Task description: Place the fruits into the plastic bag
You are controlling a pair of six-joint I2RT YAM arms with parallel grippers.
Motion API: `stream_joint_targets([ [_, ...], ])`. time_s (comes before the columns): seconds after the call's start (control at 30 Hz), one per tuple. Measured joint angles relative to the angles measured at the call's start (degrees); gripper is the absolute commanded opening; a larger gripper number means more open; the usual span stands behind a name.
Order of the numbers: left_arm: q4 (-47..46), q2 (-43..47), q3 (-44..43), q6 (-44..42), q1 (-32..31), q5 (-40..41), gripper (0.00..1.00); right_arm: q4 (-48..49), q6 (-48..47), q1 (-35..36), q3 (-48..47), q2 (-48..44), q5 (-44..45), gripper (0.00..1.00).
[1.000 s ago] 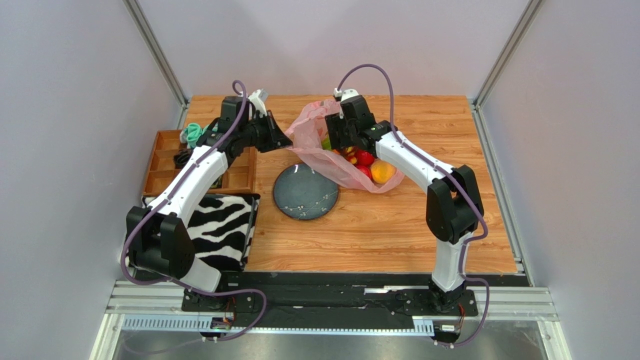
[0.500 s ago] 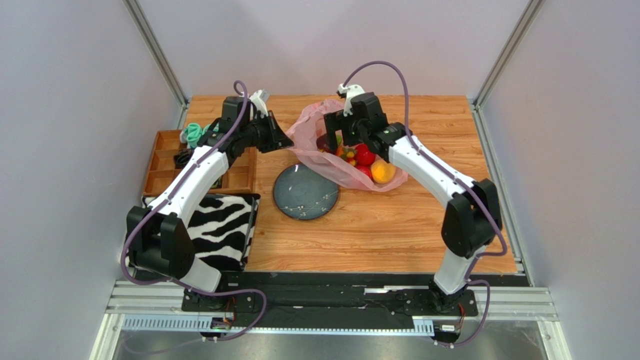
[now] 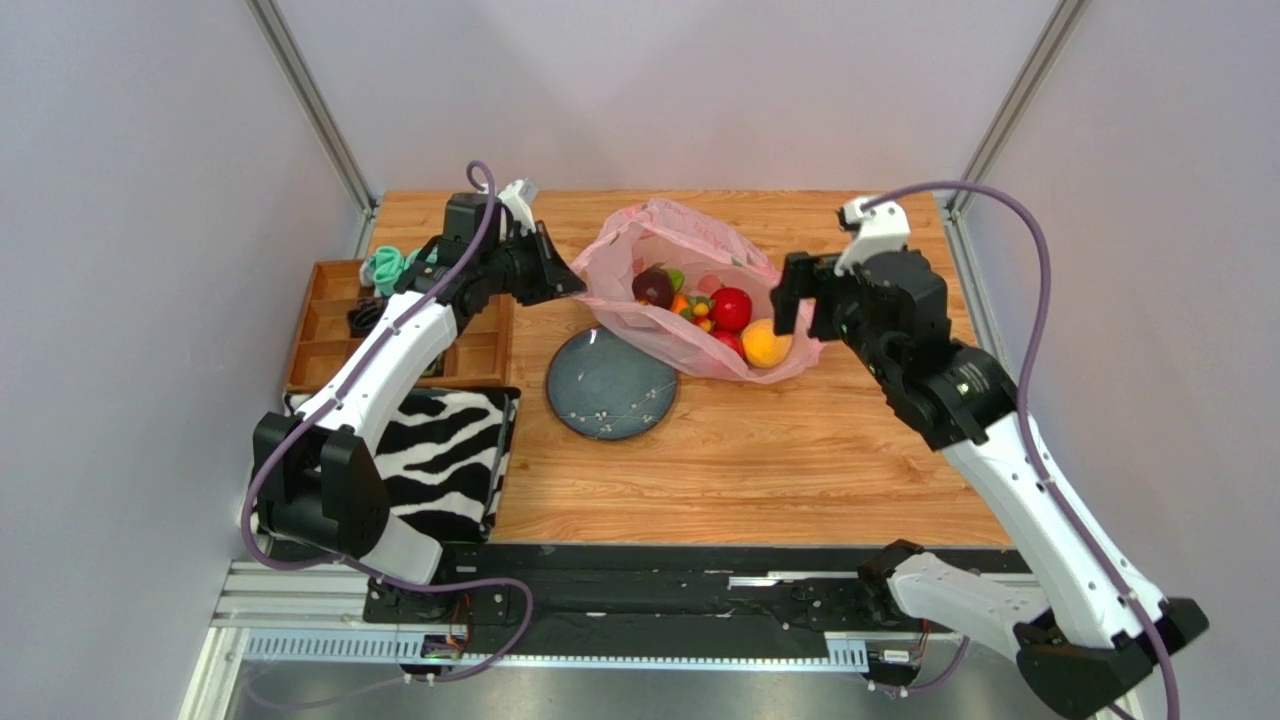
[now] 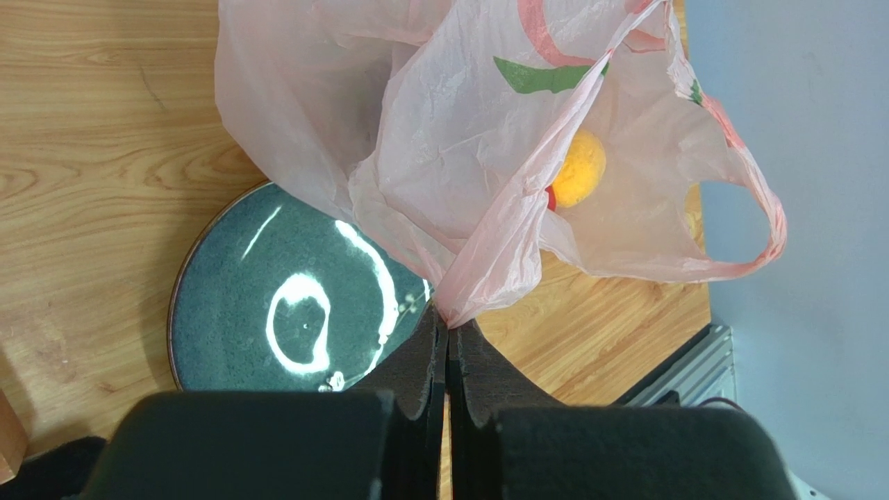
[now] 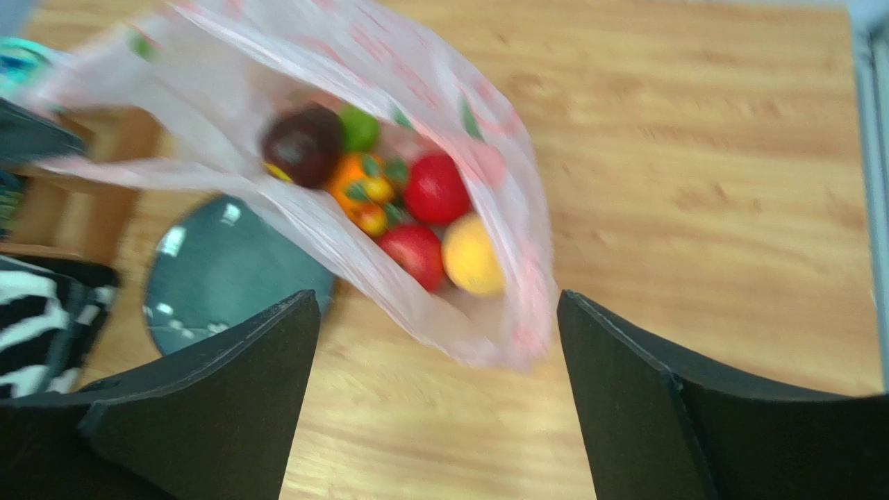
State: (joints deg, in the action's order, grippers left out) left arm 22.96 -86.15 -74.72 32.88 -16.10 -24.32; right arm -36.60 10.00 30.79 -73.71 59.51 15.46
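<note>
The pink plastic bag [image 3: 684, 353] lies at the table's back middle with its mouth held open. Inside it lie the fruits: a dark purple one [image 3: 652, 285], a red apple [image 3: 730, 308] and a yellow-orange one [image 3: 765, 345]. The right wrist view also shows a green fruit [image 5: 360, 129] and small orange-red pieces [image 5: 360, 190] in the bag [image 5: 490, 125]. My left gripper [image 3: 573, 285] is shut on the bag's left edge [image 4: 490, 281], the pinch sitting at the left gripper's [image 4: 449, 331] tips. My right gripper [image 3: 798, 294] hangs open just right of the bag, nothing between the right gripper's [image 5: 436, 295] fingers.
A dark blue-grey plate [image 3: 610, 386] lies bare in front of the bag, partly under it. A wooden compartment tray [image 3: 338, 323] and a zebra-striped cloth [image 3: 443, 458] sit at the left. Metal frame rails run along the table's sides.
My right gripper has pulled out of the bag's mouth and swung right, its jaws wider. The dark purple fruit now shows in the bag. The left arm has held still.
</note>
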Motion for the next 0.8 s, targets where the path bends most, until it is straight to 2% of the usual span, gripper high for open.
stream_joint_targets([
  [0.13, 0.02, 0.0, -0.04, -0.02, 0.0, 0.0, 0.0, -5.88, 2.58, -4.79, 7.96, -5.09, 1.64, 0.85],
  [0.27, 0.15, 0.0, -0.13, -0.07, 0.0, 0.0, 0.0, -7.39, 4.15, -9.79, 13.7, -5.31, -1.01, 0.84],
  [0.5, 0.5, 0.0, -0.13, -0.07, 0.0, 0.07, 0.0, -3.89, 4.98, -14.93, 14.84, -3.93, -8.55, 0.78],
  [0.67, 0.55, 0.0, -0.13, -0.07, 0.0, 0.24, 0.0, 0.22, 5.25, -17.59, 14.99, -0.35, -13.33, 0.7],
  [0.77, 0.59, 0.0, -0.13, -0.07, 0.0, 0.24, 0.0, 2.21, 5.27, -18.01, 15.8, 2.05, -15.54, 0.63],
  [0.8, 0.61, 0.0, -0.13, -0.07, 0.0, 0.24, 0.0, 2.8, 5.33, -18.05, 16.09, 3.08, -16.28, 0.57],
])
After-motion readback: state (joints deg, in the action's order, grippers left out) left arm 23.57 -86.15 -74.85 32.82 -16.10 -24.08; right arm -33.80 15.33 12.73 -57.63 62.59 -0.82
